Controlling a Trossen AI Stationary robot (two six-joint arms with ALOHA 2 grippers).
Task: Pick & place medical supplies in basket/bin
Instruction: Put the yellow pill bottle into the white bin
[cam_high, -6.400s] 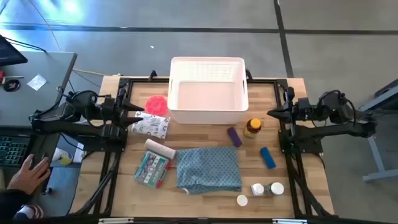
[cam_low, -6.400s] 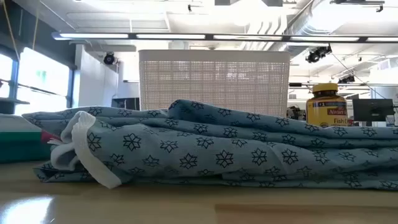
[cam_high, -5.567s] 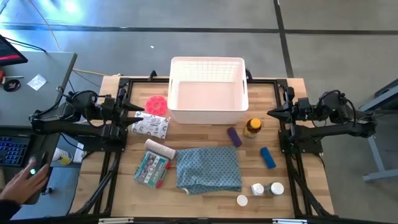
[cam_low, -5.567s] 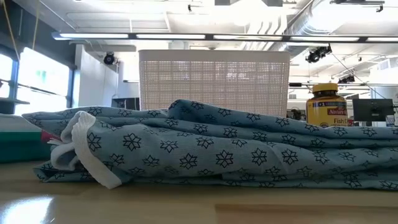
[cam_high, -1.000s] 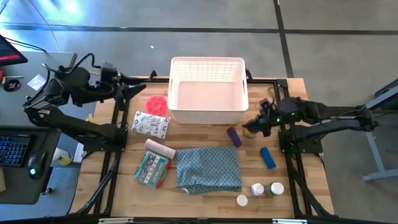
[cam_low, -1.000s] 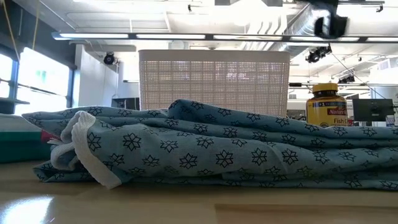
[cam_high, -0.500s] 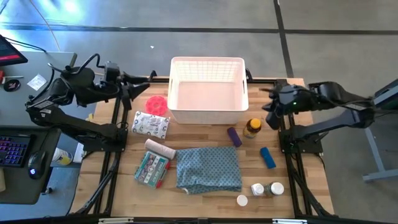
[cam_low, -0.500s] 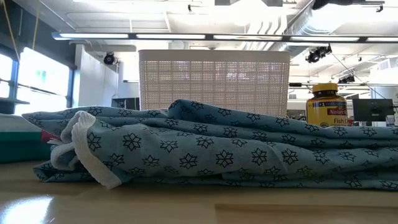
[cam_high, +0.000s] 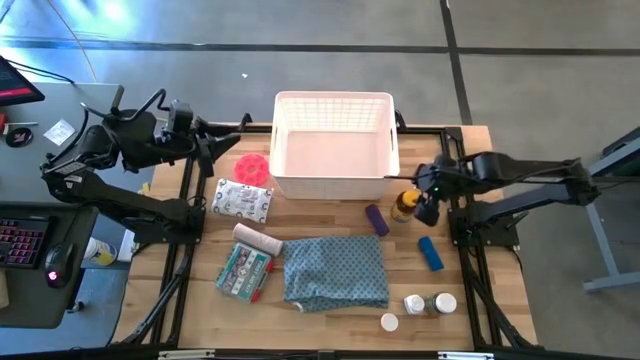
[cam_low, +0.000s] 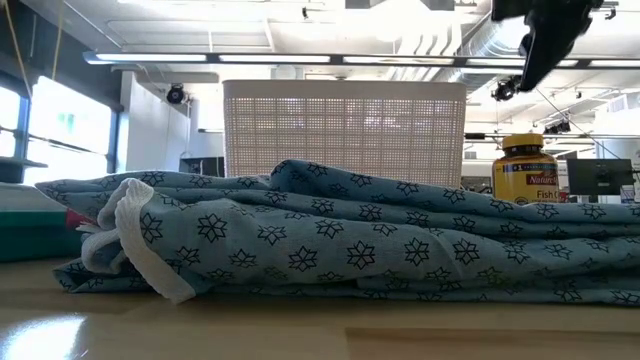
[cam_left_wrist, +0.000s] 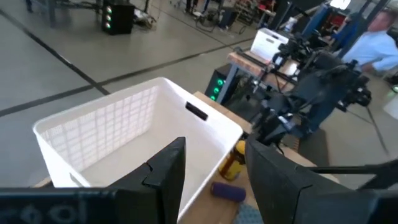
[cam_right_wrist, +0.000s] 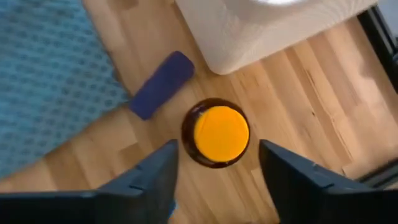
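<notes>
Right end effector (cam_high: 420, 201) has come down from higher over the table, just right of the basket, where it was half a second ago, and now hangs directly over the amber bottle (cam_high: 405, 205); right wrist view looks straight down on the yellow cap (cam_right_wrist: 221, 134) centred between the two fingers, which are spread wide, nothing held. Low view shows the arm still above the bottle top, not yet down around it. Bottle stands upright on the table (cam_high: 460, 310), just in front of the basket (cam_high: 335, 146) near its right corner, purple tube (cam_high: 376, 219) just beside it. Left end effector (cam_high: 226, 144) is raised near the basket's left side, fingers apart, empty, about where it was a moment ago. Basket looks empty; no item has moved: blue tube (cam_high: 430, 253), white pill bottles (cam_high: 428, 303), pink-red disc (cam_high: 251, 166), printed packet (cam_high: 243, 201), bandage roll (cam_high: 258, 240), cloth (cam_high: 336, 270) all in place. So likely an approach for the first pick: descend, close on the bottle, lift into the basket.
</notes>
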